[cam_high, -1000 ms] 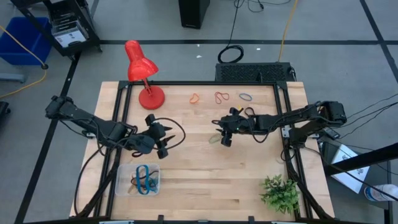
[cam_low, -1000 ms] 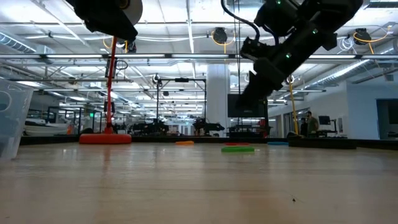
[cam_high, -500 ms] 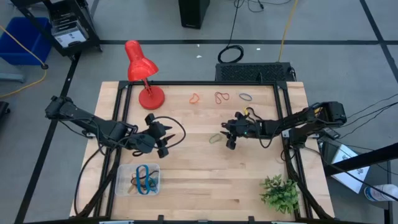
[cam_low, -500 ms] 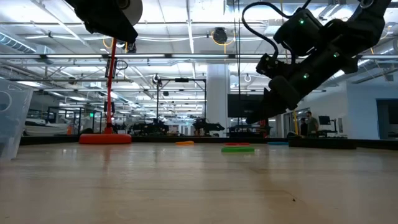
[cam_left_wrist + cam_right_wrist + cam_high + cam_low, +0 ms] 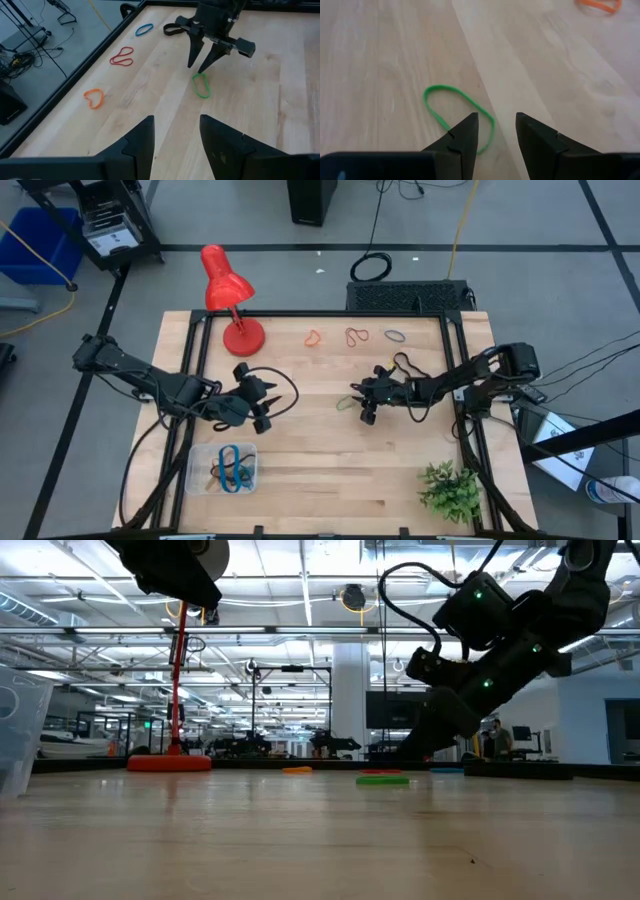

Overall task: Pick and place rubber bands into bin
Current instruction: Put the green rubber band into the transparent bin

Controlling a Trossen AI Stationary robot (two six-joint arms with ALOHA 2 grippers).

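Counting stock at this moment, I logged the bin (image 5: 222,468) near the table's (image 5: 310,480) front-left corner, already holding a few bands, blue and orange among them as far as I could tell. Left on the wood were five: an orange band (image 5: 313,338), a red band (image 5: 357,336) and a blue band (image 5: 396,336) in a row along the far edge, a green band (image 5: 346,402) near the middle, and a black band near the right arm. By my judgement the job was partly done, with at least those five outstanding.

Right gripper (image 5: 362,404): arm stretched low across the table from the right, fingers pointed down and parted, empty, poised just above the green band with one end of the loop between the tips in the right wrist view. I judged it the item next in line.

Left gripper (image 5: 262,405): arm reaching in from the left, parked above the table just behind the bin, fingers apart, holding nothing.

Also noted: a red lamp (image 5: 228,295) at the far left and a small plant (image 5: 450,490) at the front right.
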